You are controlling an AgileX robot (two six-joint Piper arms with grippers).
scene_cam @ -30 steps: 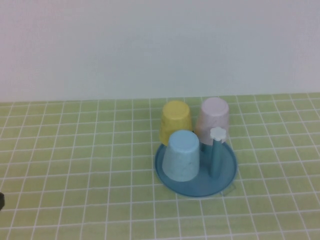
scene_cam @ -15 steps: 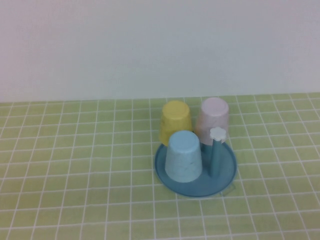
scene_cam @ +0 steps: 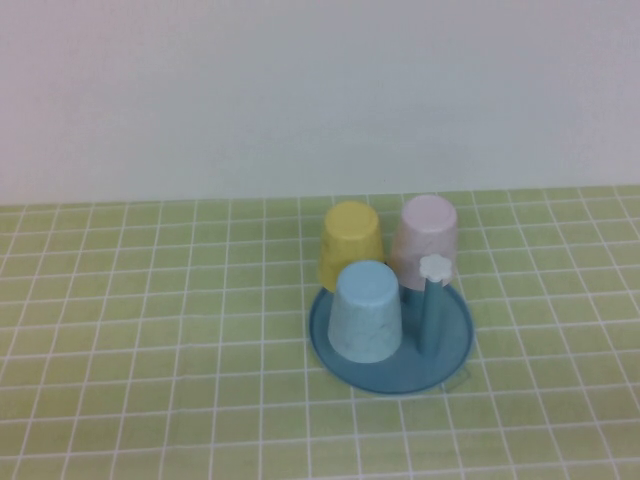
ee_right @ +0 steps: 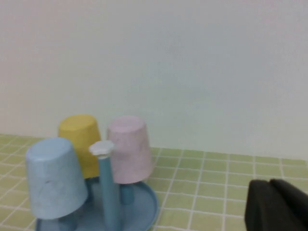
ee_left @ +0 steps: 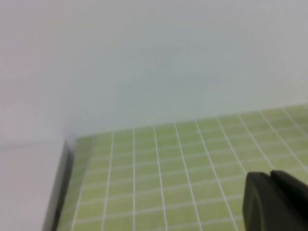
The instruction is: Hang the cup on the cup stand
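The cup (scene_cam: 366, 312) sits upside down on the cup stand (scene_cam: 452, 350), over one of the near-left posts, its open mouth down toward the teal dish and its closed bottom pointing up. From my right wrist view I can see it (ee_right: 55, 177) riding on its post with the rim clear of the dish floor, so I judge it is properly hung rather than just resting in the base. The yellow cup (scene_cam: 350, 243) and the pale pink cup (scene_cam: 427, 240) are hung the same way on the far posts, yellow to the left, pink to the right. One post (scene_cam: 433, 312) on the near right stands bare, its white flower knob (scene_cam: 435, 266) uncovered, just beside the light blue cup.

Both of my tools are off the work. My left tool (ee_left: 276, 201) hangs over the bare green-tiled counter (scene_cam: 150, 350), well to the left and away from the stand, its jaws closed on nothing. My right tool (ee_right: 275, 206) hangs over the counter apart from the stand, facing it; it is also closed and empty. Neither shows in the high view.

As I read it, the hanging itself is done. Nothing appears left but to keep my arms parked clear.
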